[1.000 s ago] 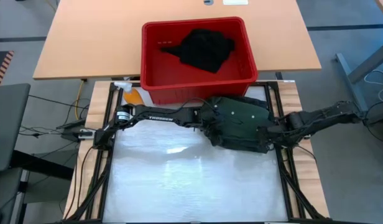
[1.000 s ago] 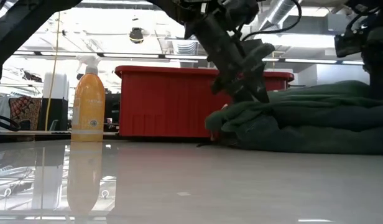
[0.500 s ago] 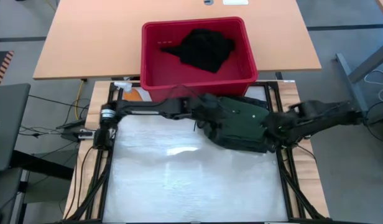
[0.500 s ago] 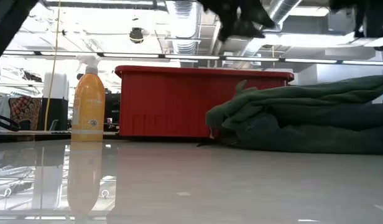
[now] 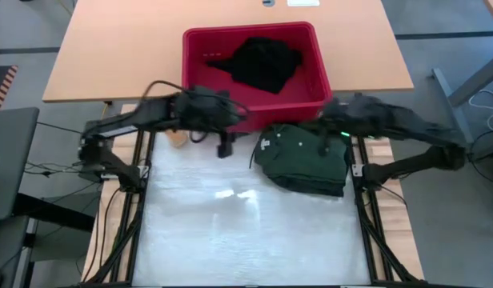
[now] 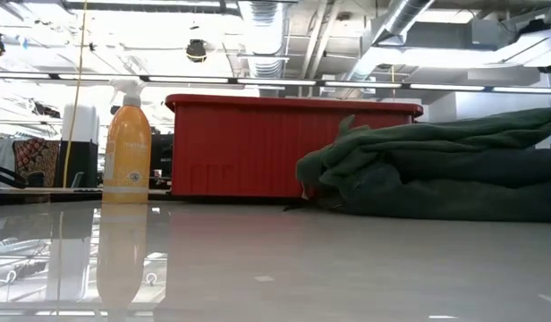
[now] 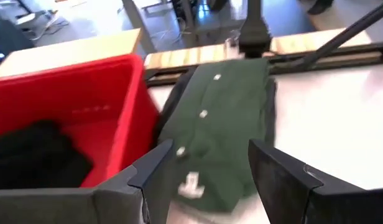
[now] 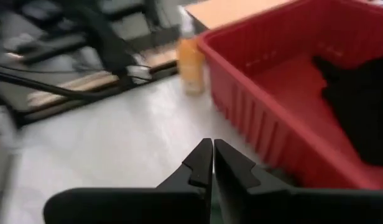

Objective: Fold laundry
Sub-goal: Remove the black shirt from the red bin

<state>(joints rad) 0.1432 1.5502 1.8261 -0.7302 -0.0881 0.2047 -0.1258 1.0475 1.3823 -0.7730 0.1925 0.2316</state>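
High view: the folded green shirt (image 5: 305, 158) lies on the white surface (image 5: 246, 232) just in front of the red basket (image 5: 197, 88), which holds black cloth (image 5: 262, 62). The left gripper (image 5: 224, 148), released and empty, hangs beside the shirt. The right gripper (image 8: 212, 163) is clenched on nothing, above the shirt.

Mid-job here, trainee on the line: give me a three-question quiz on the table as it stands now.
1. True or false: the folded green shirt lies inside the red basket.
2. Which end effector has its fingers spread: A) left end effector B) right end effector?
3. Fill in: the cloth inside the basket is ____.

Key: 1. False, it lies on the white table in front of the basket. 2. A; nothing sits between its fingers. 3. Black.
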